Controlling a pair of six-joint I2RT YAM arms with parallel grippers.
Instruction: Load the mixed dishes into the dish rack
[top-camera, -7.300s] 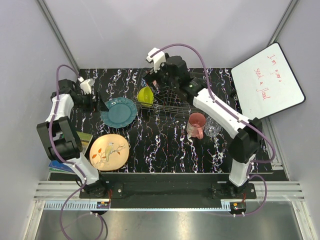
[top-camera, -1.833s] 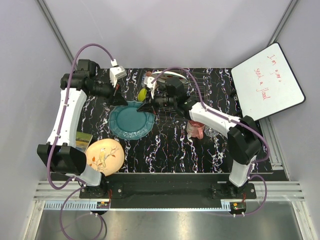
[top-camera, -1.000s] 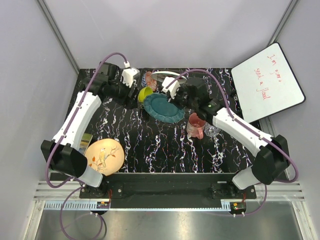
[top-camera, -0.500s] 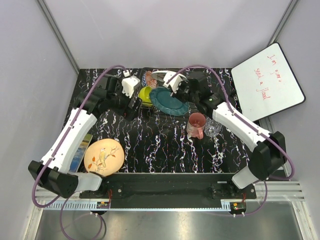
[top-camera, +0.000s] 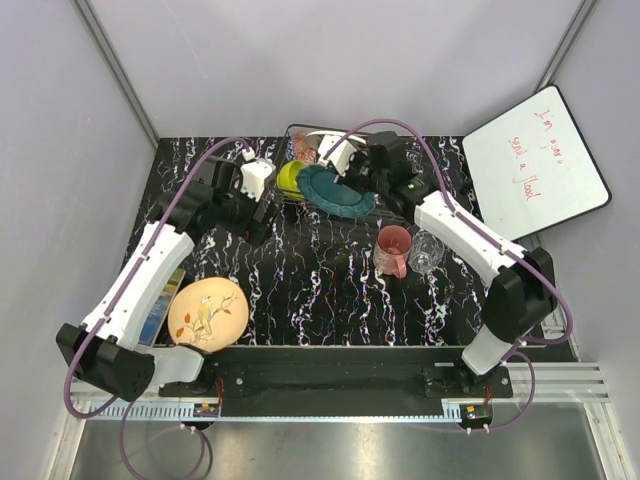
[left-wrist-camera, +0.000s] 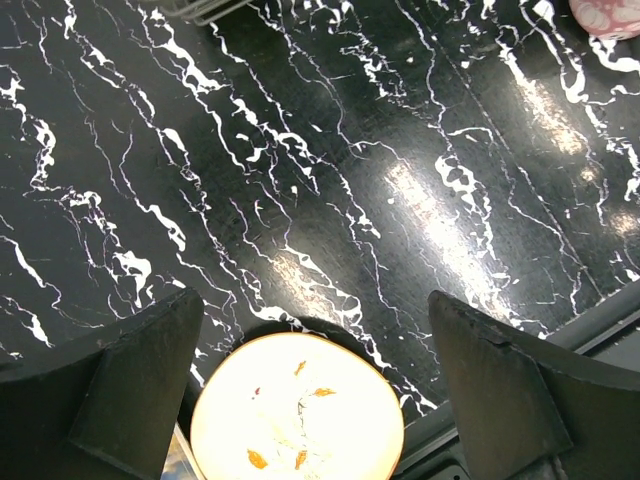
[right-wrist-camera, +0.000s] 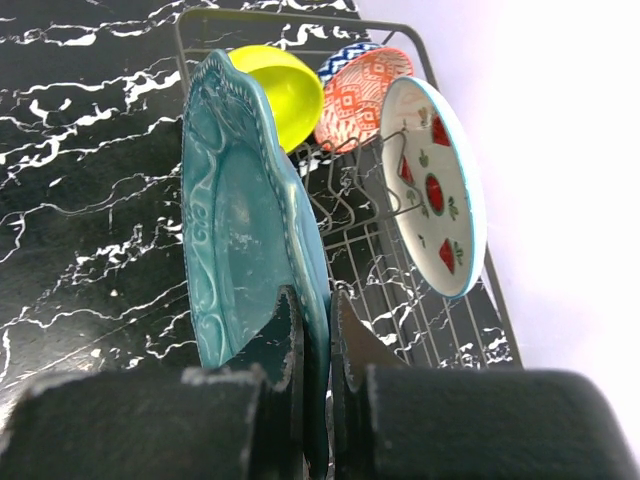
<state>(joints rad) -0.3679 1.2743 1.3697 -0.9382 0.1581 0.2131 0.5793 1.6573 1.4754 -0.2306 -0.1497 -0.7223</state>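
Teal plate (right-wrist-camera: 250, 230) has shifted over the dish rack (right-wrist-camera: 410, 300), edge-on, rim pinched by right gripper (right-wrist-camera: 315, 330); left gripper (left-wrist-camera: 315, 345) spread, empty. Advise lowering it upright into a rack slot beside the white plate with red slices (right-wrist-camera: 435, 190)

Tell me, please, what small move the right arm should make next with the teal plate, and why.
Probably lower it straight down into the dish rack. The right jaws hold the teal plate upright by its rim over the rack, and free wires show between it and the white plate with red slices standing there.
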